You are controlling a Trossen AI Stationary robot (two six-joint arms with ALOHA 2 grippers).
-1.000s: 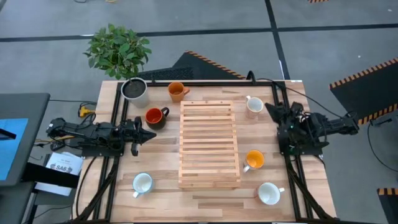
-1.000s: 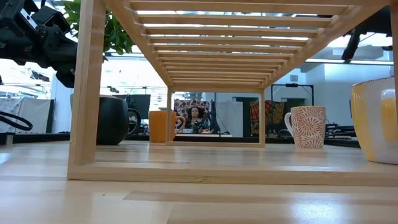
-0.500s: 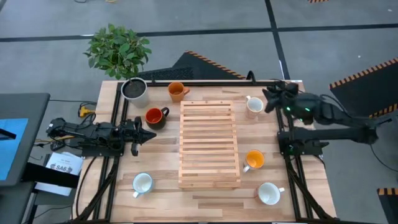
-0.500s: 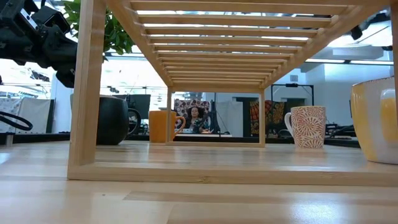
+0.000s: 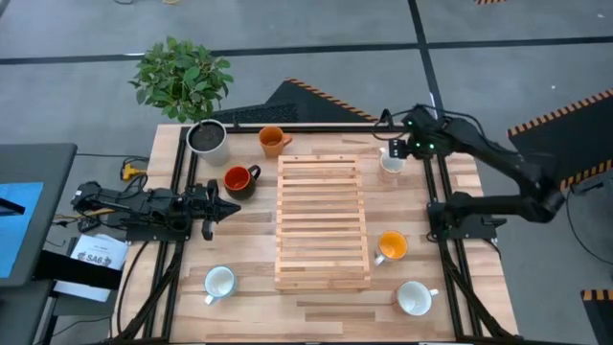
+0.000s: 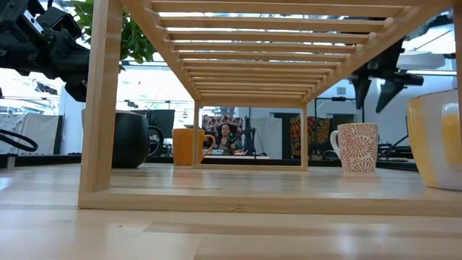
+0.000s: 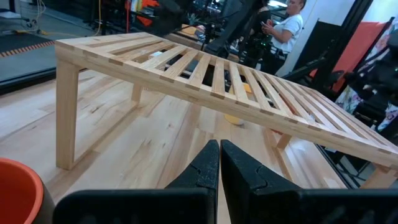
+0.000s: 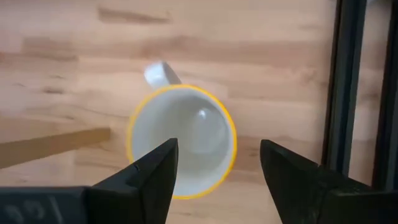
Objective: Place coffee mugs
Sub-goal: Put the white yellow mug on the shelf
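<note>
Six mugs stand on their bases around a wooden slatted rack (image 5: 323,220): an orange mug (image 5: 273,140) and a red mug with a dark outside (image 5: 239,179) at the far left, a white mug (image 5: 391,163) at the far right, an orange mug (image 5: 391,246) and a white mug (image 5: 415,298) at the near right, and a white mug (image 5: 219,282) at the near left. My right gripper (image 8: 217,168) is open and points down just above the far-right white mug (image 8: 182,140), clear of it in the low view (image 6: 379,81). My left gripper (image 5: 225,206) is shut and empty, resting at the left next to the red mug.
A pale pot of dark soil (image 5: 206,139) stands at the far left corner, with a leafy plant (image 5: 182,77) behind it. Black frame rails (image 5: 441,192) run along both table sides. The rack fills the table's middle. A person sits beyond the far edge (image 6: 226,137).
My right arm has come down and swung toward the far edge. Its gripper has tipped to point down over the far-right white mug. No mug has moved.
</note>
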